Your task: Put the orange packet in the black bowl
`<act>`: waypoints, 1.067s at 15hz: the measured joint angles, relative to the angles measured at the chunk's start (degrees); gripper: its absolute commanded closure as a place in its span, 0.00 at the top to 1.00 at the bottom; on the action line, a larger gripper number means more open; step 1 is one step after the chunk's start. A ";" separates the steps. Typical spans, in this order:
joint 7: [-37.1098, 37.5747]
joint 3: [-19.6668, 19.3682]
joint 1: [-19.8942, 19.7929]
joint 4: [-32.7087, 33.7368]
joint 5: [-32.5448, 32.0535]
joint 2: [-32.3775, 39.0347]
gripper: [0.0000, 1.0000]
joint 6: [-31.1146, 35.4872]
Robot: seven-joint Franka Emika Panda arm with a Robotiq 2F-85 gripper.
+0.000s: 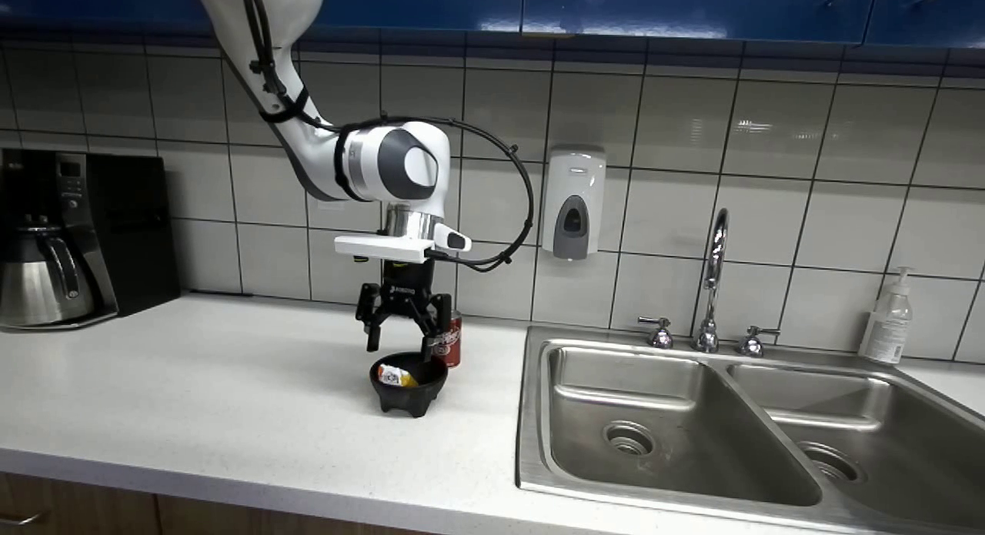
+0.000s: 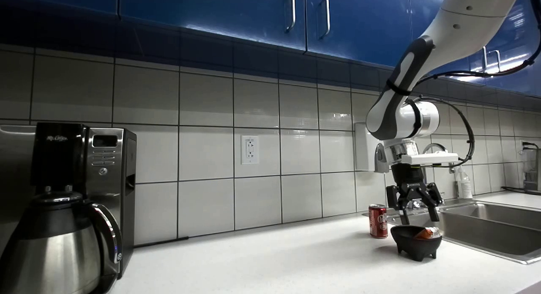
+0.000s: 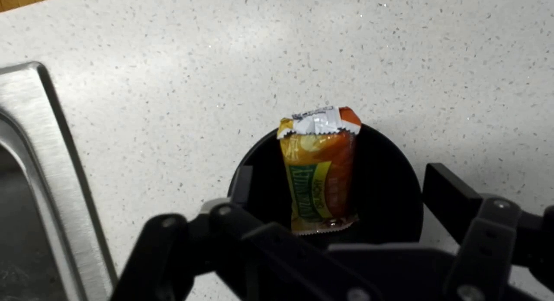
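The black bowl stands on the white counter. It also shows in an exterior view and in the wrist view. The orange packet lies inside the bowl, tilted, with its white-backed end against or over the rim. It also shows in both exterior views. My gripper is open and empty, pointing down just above the bowl. It also shows in an exterior view and in the wrist view, its fingers apart on either side of the packet.
A red can stands close to the bowl and also shows in an exterior view. The steel sink with its faucet lies beside it. A coffee maker stands at the counter's far end. A tiled wall is behind.
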 measured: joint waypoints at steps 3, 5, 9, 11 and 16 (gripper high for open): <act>0.21 0.16 0.18 -0.53 0.90 -0.47 1.00 0.00; 1.03 0.33 0.67 -2.15 1.62 -1.99 1.00 0.17; 3.64 0.69 1.95 -8.38 1.86 -8.39 1.00 1.54; 4.70 0.88 2.25 -12.05 1.85 -12.52 1.00 2.15; 5.12 0.91 2.30 -21.40 1.79 -23.63 1.00 2.23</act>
